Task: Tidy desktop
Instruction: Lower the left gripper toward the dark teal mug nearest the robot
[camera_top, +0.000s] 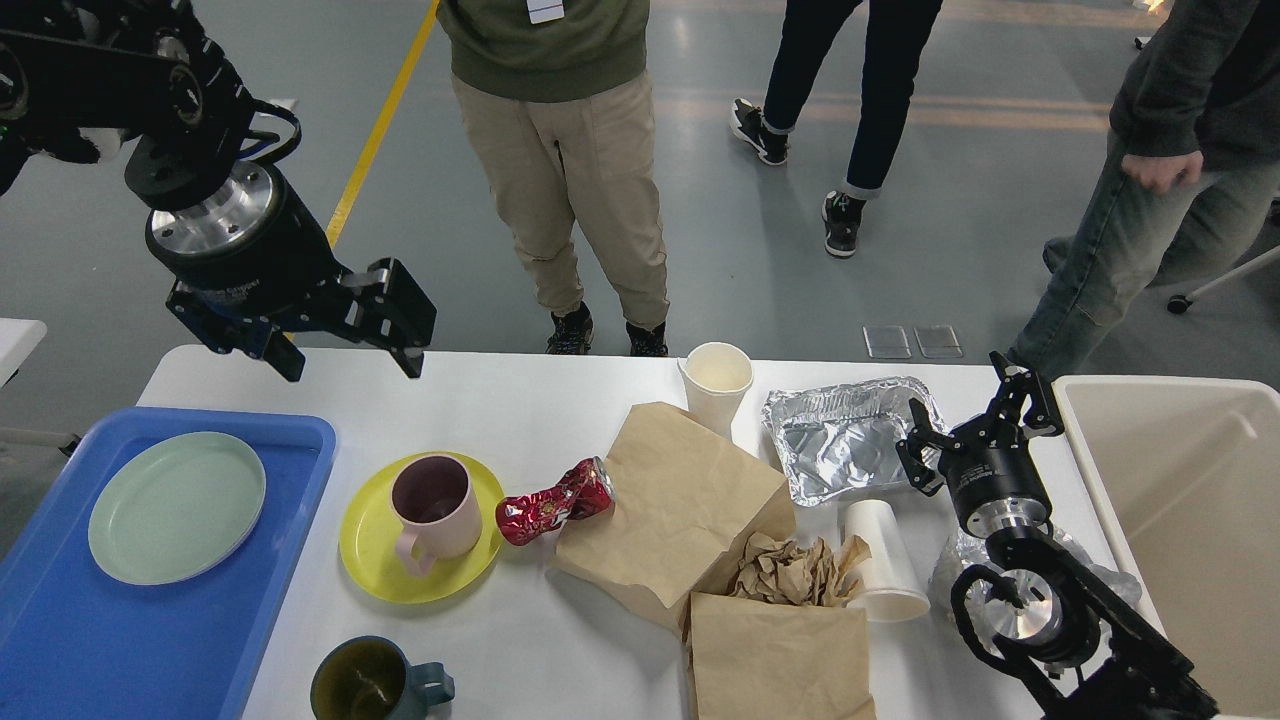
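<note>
Head view. White desktop (520, 400) fills lower frame, far edge toward standing people. Blue tray (60, 640) on left end, holding pale green plate (177, 506), nothing on plate. Yellow plate (380, 570) just right of tray, pink mug (436, 506) upright on it, looks dry inside. Dark teal mug (375, 685) at near edge, handle to right, contents unclear. Crushed red can (553, 502) lying on side between yellow plate and brown paper bag (670, 510), touching bag edge. Paper cup (717, 385) upright behind bag, nothing visible inside. Foil tray (845, 438) right of cup, crumpled, no contents seen. Second paper cup (880, 560) on its side, mouth toward near edge. Second brown bag (780, 655) at near edge, crumpled brown paper (790, 572) wadded at its top. Clear crumpled plastic (950, 570) partly hidden behind right arm. Beige bin (1190, 520) at right end, interior bare as far as visible.

Left gripper (345, 345) raised above far left corner of desktop, pointing down and right, fingers spread wide, holding nothing. Right gripper (975, 415) low over desktop beside right edge of foil tray, pointing away, fingers spread, holding nothing.
</note>
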